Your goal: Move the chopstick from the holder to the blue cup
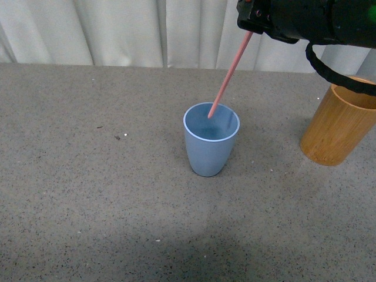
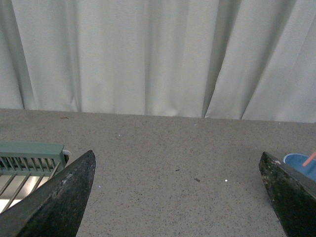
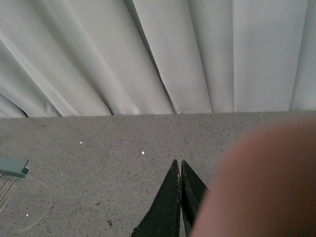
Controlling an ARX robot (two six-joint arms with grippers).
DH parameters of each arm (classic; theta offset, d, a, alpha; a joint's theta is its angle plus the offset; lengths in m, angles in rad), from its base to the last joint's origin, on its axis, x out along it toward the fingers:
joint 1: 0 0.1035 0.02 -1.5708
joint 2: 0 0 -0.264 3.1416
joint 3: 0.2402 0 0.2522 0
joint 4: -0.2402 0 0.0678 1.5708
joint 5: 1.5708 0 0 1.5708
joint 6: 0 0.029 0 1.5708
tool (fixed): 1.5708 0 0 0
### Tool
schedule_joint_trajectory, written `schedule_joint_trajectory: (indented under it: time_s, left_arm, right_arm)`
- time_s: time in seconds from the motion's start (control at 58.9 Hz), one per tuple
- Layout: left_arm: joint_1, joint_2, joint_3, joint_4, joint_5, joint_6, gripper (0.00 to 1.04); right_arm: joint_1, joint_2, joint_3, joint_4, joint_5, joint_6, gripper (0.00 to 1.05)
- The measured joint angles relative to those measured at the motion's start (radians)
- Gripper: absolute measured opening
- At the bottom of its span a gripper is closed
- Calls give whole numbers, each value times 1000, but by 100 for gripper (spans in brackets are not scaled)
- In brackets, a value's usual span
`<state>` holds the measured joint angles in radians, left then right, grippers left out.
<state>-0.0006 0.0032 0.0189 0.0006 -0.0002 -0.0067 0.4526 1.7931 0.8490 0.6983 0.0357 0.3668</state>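
- The right end effector (image 1: 249,26), pinching the chopstick (image 1: 230,74), lowers its tip inside the blue cup (image 1: 211,140), mid-table.
- The left end effector (image 2: 177,197) is spread, idle.
- Next, probably: lower it deeper into the cup.

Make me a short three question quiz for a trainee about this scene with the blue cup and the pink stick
1. True or false: the chopstick's lower tip is inside the blue cup.
2. Which tool holds the chopstick: A) left tool B) right tool?
3. Fill in: the bamboo holder stands on the robot's ____ side of the blue cup.

Key: 1 true; 2 B, the left tool is open and holds nothing; 3 right.
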Motion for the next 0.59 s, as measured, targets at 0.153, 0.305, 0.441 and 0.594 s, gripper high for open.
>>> schedule_joint_trajectory:
  time_s: [0.153,0.305,0.441,0.594]
  left_arm:
    - [0,0,0,0,0,0,98]
    - [0,0,0,0,0,0,98]
    - [0,0,0,0,0,0,98]
    - [0,0,0,0,0,0,98]
  right_arm:
    - [3,11,-18,14,4,6,1]
    - [9,18,-21,6,2,8,5]
    - [17,19,-21,5,-6,10,28]
    - [16,9,-50,6,14,23,53]
